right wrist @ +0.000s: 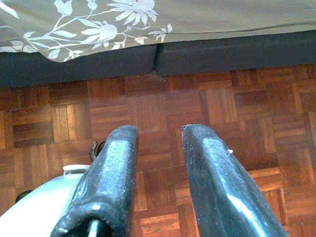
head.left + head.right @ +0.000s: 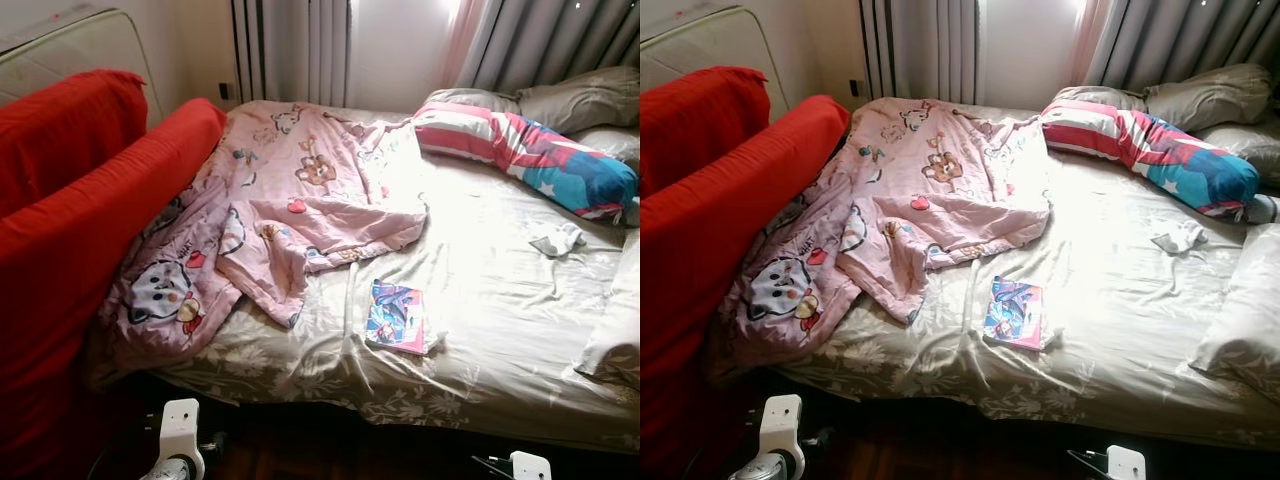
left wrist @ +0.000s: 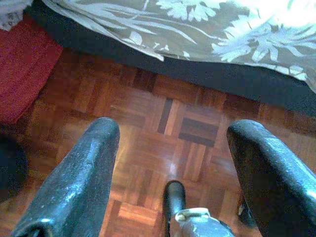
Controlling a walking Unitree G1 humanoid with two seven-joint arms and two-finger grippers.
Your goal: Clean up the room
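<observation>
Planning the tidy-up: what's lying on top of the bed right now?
On the bed: a crumpled pink blanket, a book, a small cloth and pillows. Anything under the blanket is hidden.

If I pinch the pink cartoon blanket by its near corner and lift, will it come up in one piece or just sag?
The pink blanket will probably sag: it lies in soft rumpled folds, so it looks floppy. It is spread wide and hangs off the bed edge beside the red cushion, so one pincer would likely lift only a corner, the rest dragging.

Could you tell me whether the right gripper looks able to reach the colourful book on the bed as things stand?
Probably yes: the book lies uncovered near the bed's front edge, nothing around it, though the right gripper hangs high over the floor and must reach forward first.
</observation>
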